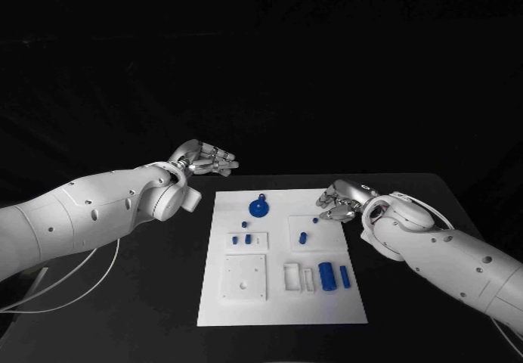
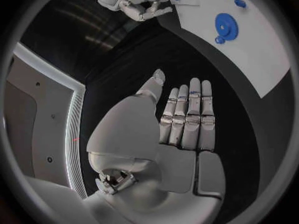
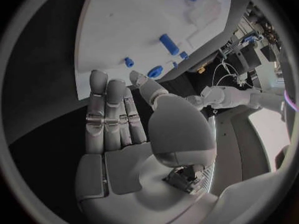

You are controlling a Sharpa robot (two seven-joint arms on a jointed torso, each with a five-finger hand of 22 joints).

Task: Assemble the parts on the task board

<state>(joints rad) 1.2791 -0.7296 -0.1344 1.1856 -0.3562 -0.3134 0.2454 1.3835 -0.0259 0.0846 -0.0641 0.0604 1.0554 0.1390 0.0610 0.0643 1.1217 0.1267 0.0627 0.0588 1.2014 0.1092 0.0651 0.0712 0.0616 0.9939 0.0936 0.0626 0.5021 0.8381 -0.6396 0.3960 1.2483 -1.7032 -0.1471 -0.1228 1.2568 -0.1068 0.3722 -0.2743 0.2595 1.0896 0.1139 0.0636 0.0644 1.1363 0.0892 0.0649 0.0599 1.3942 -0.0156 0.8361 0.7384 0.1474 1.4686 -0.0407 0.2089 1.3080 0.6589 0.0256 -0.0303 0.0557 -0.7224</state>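
White task board (image 1: 279,302) lengthwise away from robot, blue parts (image 1: 327,273) apparently likewise; both hands (image 1: 205,159) (image 1: 338,204) empty, fingers extended.

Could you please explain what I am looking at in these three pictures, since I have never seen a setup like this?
It is a robot with two white arms, each ending in a silver robot hand. The head picture looks down from the robot's head at a black table. The round pictures come from cameras at each wrist, behind that hand. The white task board carries small blue parts, including a blue gear. The left robot hand hangs beyond the board's far left corner, and the right robot hand at its right edge. Both hold nothing.
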